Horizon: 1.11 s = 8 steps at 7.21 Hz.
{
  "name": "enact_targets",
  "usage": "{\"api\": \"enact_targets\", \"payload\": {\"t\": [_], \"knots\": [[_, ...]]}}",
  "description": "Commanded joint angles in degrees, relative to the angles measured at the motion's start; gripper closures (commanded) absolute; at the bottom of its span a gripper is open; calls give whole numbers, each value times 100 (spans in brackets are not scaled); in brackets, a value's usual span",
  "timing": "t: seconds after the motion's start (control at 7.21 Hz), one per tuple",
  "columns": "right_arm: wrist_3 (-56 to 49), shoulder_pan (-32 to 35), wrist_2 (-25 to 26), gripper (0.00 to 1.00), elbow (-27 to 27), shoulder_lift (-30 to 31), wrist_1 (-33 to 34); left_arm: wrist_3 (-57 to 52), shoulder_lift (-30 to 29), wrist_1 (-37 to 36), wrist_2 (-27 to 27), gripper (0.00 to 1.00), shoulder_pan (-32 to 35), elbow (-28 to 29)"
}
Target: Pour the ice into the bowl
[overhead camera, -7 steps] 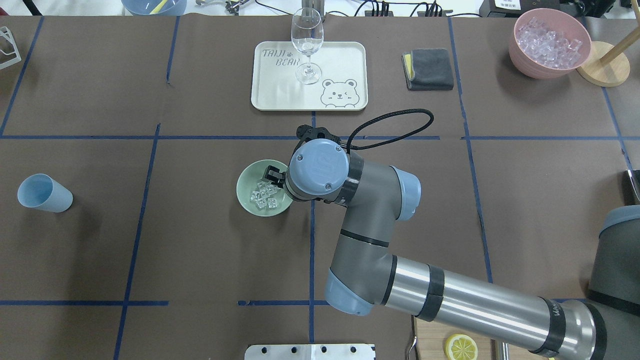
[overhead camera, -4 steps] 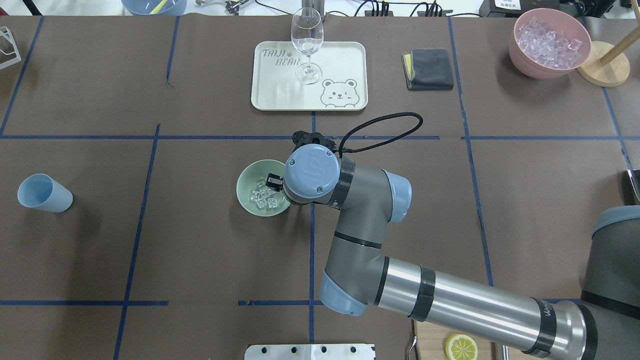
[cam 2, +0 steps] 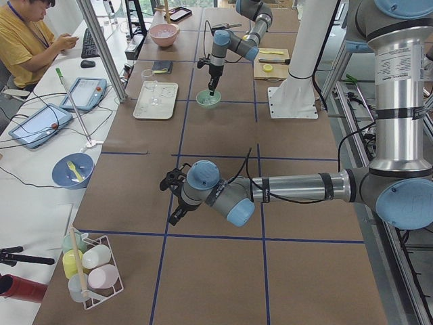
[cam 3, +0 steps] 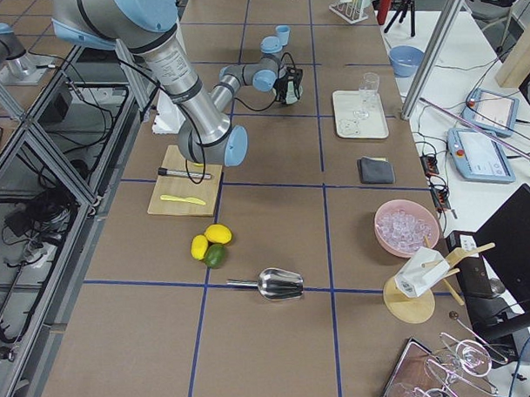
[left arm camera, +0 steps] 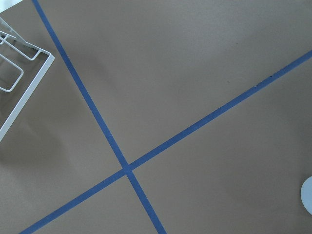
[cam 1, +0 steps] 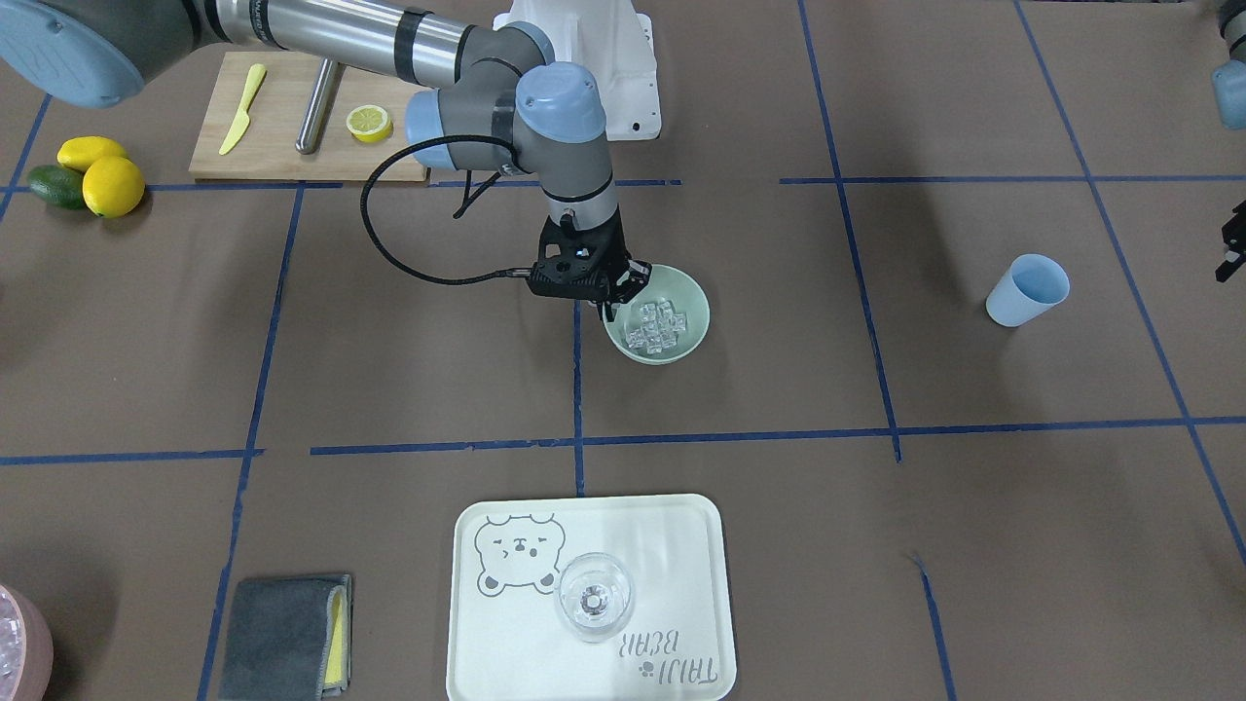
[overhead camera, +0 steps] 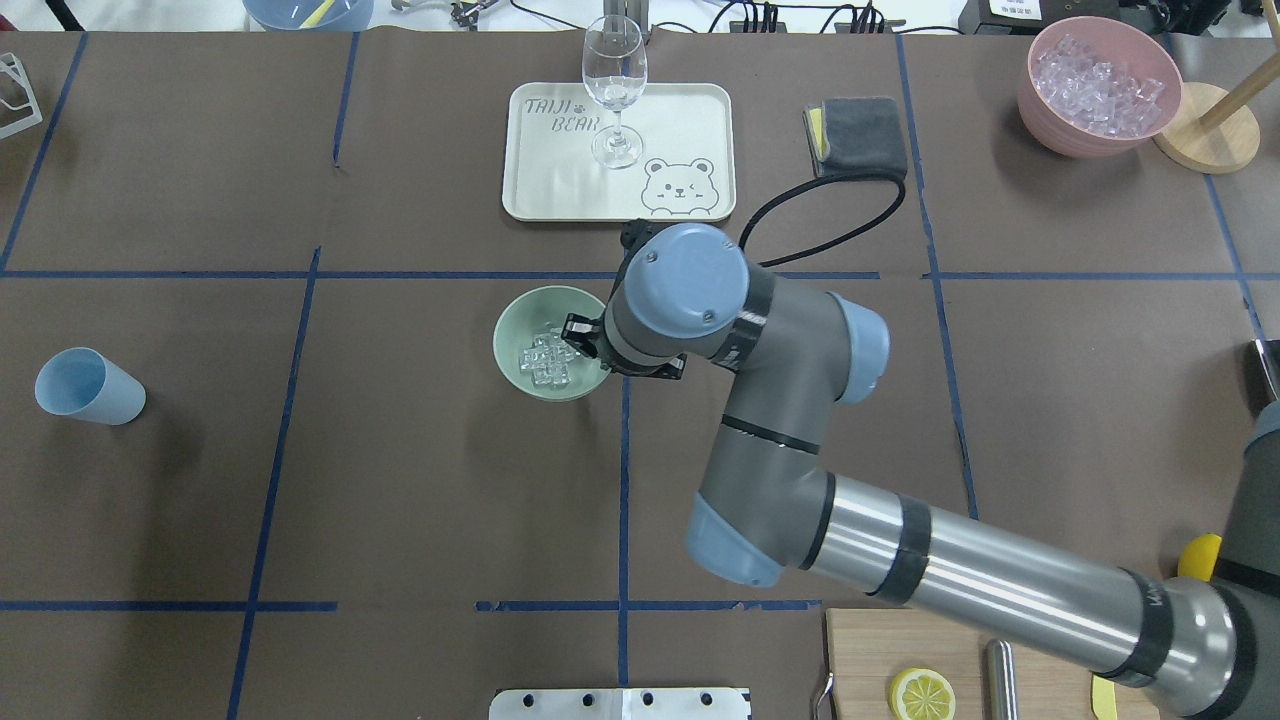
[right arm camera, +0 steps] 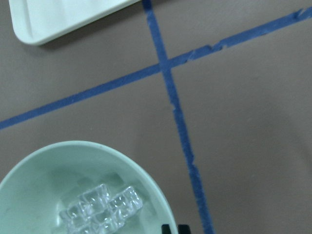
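Note:
The sage-green bowl (overhead camera: 530,320) sits near the table's middle, in front of the cream tray. Several clear ice cubes (overhead camera: 545,358) lie in it. The bowl (cam 1: 681,343) and ice (cam 1: 657,326) also show in the front view, and in the right wrist view the bowl (right arm camera: 44,180) holds the ice (right arm camera: 102,209). My right gripper (overhead camera: 588,350) is shut on the bowl's rim on the robot's right side. I cannot tell whether the bowl rests on the table or is just off it. My left gripper (cam 2: 172,198) hangs over bare table near the light blue cup (overhead camera: 88,387); its jaws are unclear.
A cream tray (overhead camera: 560,190) with a clear stemmed glass (overhead camera: 614,90) stands behind the bowl. A grey cloth (overhead camera: 858,135) and a pink container of ice (overhead camera: 1098,85) are at the back right. A cutting board with a lemon half (overhead camera: 922,692) lies at the near right.
My right arm has moved away from the robot and a little right, and the bowl with its ice has moved with it toward the tray.

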<state>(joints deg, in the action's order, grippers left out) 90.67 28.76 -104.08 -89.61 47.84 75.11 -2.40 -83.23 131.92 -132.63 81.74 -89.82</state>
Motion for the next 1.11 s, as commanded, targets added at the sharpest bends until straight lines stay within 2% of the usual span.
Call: {"api": "enact_targets", "payload": {"t": [0.0,0.14,0.42,0.56,0.69,0.83,0.97], "knots": [[-67,619,-523,100,-1308,1161,3,-6,0,0,0,0,0,-27],[-137,1013,-926,100,-1636,1758,-58,3,0,183,0,0,0,-9],[-1668,1796,-1429,100,-1937,3075,-398,3,-18,272,0,0,-9,-18],[-2389,2252,-1849,100,-1894,3813,-827,168,-18,272,0,0,-9,-18],[-3136,2866,-2462,100,-1833,4360,-945,335,-18,272,-9,0,-9,-27],[-3491,3333,-3086,100,-1597,4644,-946,346,-26,272,-17,0,-9,-27],[-3504,3364,-2997,100,-1560,4916,-989,346,-18,272,-9,0,-9,-18]]}}
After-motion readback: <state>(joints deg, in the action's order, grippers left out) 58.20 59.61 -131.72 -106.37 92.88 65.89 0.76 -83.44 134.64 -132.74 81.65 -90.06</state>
